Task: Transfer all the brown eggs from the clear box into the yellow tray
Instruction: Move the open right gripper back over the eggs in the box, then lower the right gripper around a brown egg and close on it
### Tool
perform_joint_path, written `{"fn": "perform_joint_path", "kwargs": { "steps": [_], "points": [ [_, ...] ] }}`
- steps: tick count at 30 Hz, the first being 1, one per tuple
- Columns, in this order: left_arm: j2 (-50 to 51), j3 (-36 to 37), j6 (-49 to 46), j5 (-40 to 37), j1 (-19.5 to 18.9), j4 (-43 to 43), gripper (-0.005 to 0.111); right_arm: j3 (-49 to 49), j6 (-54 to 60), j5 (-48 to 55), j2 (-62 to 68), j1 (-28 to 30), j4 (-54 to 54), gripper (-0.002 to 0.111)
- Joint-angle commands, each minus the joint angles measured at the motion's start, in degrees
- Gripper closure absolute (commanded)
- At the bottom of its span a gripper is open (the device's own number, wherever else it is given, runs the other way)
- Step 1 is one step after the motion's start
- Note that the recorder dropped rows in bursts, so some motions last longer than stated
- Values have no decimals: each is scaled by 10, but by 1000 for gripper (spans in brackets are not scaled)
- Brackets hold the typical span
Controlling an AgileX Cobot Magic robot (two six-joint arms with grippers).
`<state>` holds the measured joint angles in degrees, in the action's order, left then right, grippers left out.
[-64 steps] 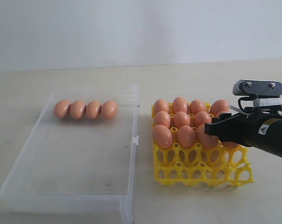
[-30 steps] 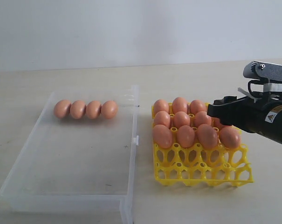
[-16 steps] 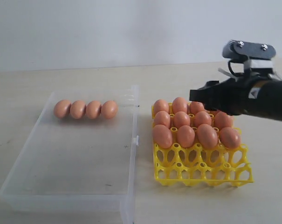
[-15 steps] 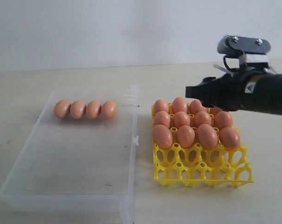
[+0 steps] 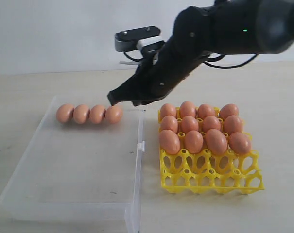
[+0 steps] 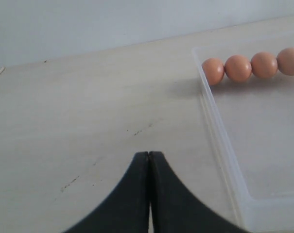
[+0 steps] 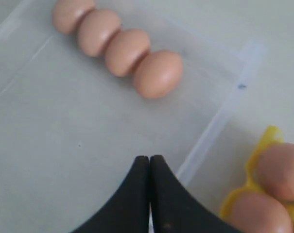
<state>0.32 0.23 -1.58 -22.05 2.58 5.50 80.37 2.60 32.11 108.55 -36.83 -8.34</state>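
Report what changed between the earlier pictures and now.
The right gripper left the smooth brown egg it had brought in the bright yellow plastic lattice tray, then swung across to the transparent plastic box, over the end of its egg row; its jaws are shut and empty. The four boxed eggs and both containers stayed put.
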Motion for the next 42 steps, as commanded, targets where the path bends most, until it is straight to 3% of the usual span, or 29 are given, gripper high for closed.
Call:
{"fn": "perform_joint_path", "kwargs": {
  "steps": [1, 12, 20, 42],
  "points": [
    [-3, -2, 3, 4, 3, -1, 107, 103, 2, 48, 70, -18, -20, 104],
    [-3, -2, 3, 4, 3, -1, 107, 287, -62, 126, 212, -18, -59, 52],
    [-3, -2, 3, 4, 3, -1, 107, 361, -134, 119, 293, -14, -44, 52],
    [-3, -2, 3, 4, 3, -1, 107, 367, -172, 97, 275, 16, 32, 52]
  ]
}}
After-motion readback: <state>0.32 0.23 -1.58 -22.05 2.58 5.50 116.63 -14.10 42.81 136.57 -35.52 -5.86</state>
